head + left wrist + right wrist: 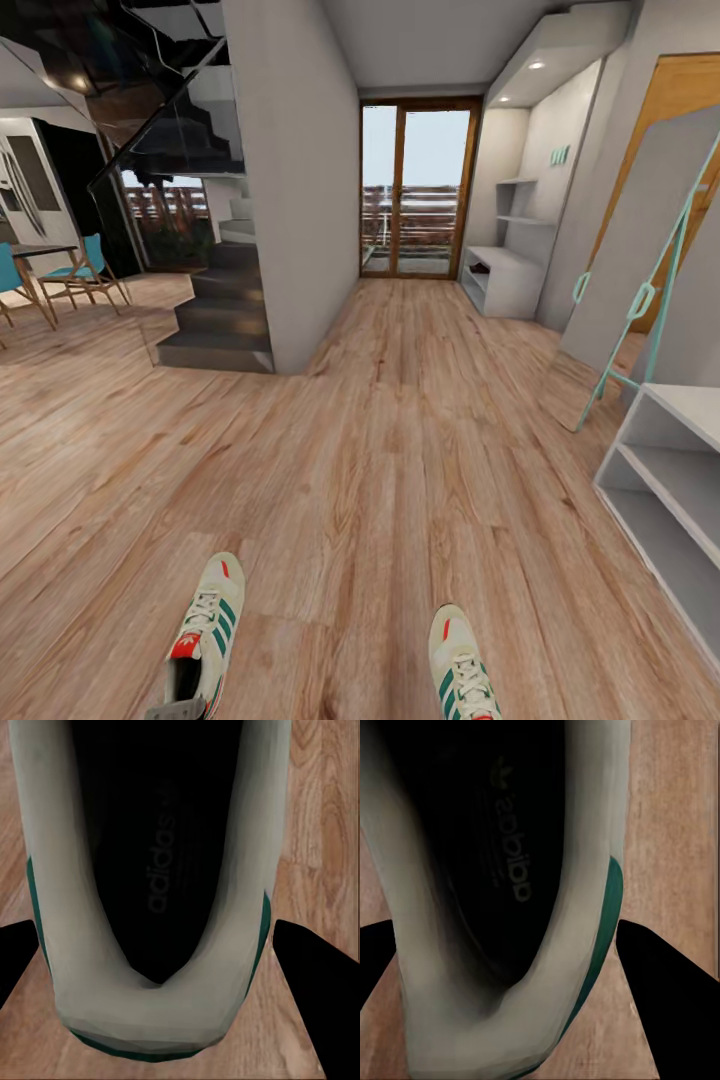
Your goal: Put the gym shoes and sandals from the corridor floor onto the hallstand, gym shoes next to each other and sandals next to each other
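Observation:
Two cream-white gym shoes with green stripes are held above the wood corridor floor (400, 450) at the near edge of the head view, toes pointing away: the left shoe (207, 635) and the right shoe (462, 668). My left gripper (154, 937) is closed, its black fingers (315, 997) holding the heel of the left shoe (150, 1012). A grey bit of it shows at that shoe's heel (176, 712). My right gripper (506, 937) is closed too, with its fingers (667, 997) on either side of the right shoe's heel (457, 1020). The hallstand (505, 275) stands far down the corridor on the right. What look like the sandals are on it.
A pale grey open shelf unit (665, 480) stands close on the right, with a leaning mirror on a teal frame (640, 300) beyond it. A wall and dark stairs (215, 320) are on the left, with a table and blue chairs (80, 275) further left. Glass doors (418, 190) end the corridor.

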Controlling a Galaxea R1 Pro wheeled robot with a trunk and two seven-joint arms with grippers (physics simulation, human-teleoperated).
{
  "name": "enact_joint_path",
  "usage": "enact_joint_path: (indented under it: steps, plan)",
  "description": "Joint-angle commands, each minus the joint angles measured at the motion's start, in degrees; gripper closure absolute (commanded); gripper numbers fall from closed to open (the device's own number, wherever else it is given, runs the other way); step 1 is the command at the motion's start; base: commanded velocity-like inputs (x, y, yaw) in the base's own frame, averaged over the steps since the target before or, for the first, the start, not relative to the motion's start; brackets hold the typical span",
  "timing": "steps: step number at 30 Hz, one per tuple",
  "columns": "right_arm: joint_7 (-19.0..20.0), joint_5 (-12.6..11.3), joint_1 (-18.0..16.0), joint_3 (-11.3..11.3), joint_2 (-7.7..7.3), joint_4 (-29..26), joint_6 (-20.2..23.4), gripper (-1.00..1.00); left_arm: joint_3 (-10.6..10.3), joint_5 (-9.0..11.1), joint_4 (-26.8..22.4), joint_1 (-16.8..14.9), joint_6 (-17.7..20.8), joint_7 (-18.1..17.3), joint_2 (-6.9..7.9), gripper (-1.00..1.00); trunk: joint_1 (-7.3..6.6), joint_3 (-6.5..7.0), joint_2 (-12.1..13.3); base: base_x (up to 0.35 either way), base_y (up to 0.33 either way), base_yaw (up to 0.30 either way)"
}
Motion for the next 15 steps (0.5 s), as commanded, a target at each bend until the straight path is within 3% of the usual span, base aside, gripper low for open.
enact_joint_path:
  steps: [1,15]
  plan:
    - [0.43,0.23,-0.02,-0.51,0.02,0.0,-0.13,1.0,0.54,-0.57,0.03,-0.04,-0.21,-0.28,-0.01,1.0,0.02,-0.05,-0.02,0.33,-0.145,0.0]
    - [0.43,0.23,-0.01,-0.51,0.02,0.01,-0.13,1.0,0.54,-0.57,0.02,-0.05,-0.22,-0.28,-0.01,1.0,0.02,-0.05,-0.02,0.33,-0.147,0.0]
